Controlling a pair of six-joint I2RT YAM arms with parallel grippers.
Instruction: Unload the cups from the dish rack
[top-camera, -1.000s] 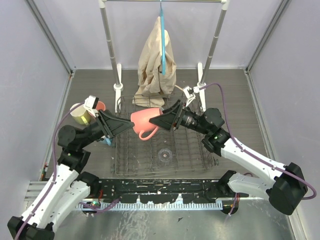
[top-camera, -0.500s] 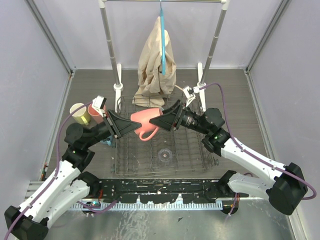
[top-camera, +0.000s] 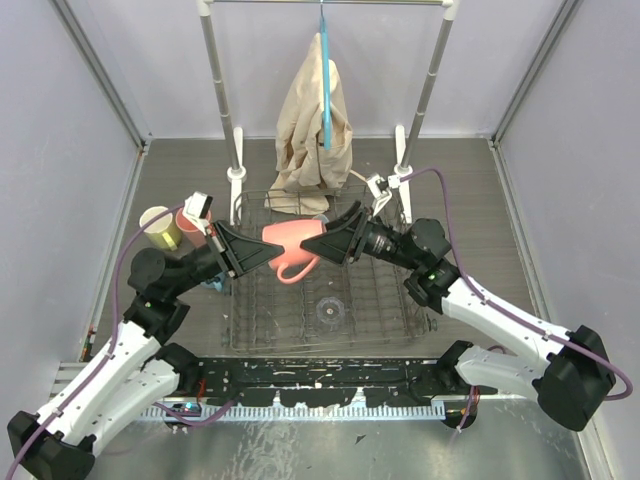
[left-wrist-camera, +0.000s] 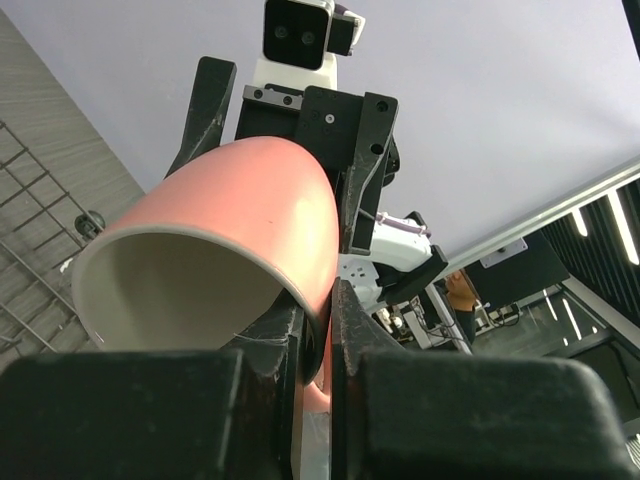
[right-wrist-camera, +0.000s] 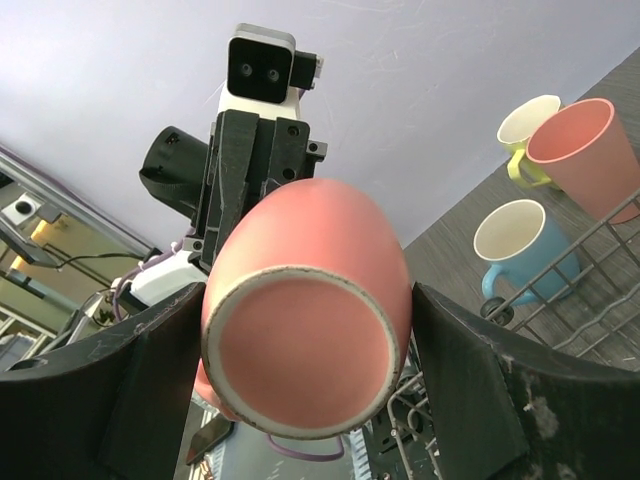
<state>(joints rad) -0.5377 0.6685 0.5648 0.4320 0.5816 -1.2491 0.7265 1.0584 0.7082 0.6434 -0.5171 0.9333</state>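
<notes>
Handover step: the salmon-pink ceramic mug (top-camera: 287, 238) sits between the right claw (top-camera: 318, 240), spread wide gripping its base, and the left claw (top-camera: 264, 251), pinched nearly closed on its rim, so the right probably needs to release next.

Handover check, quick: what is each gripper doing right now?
Left gripper: fingers closed on the rim wall of the salmon-pink ceramic mug.
Right gripper: fingers closed on the same mug's base end.

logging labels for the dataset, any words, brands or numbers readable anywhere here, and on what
None can be read.
The salmon-pink mug and the light blue mug bear no print.
The dark panel far behind in the left wrist view is too blurred to tell.
</notes>
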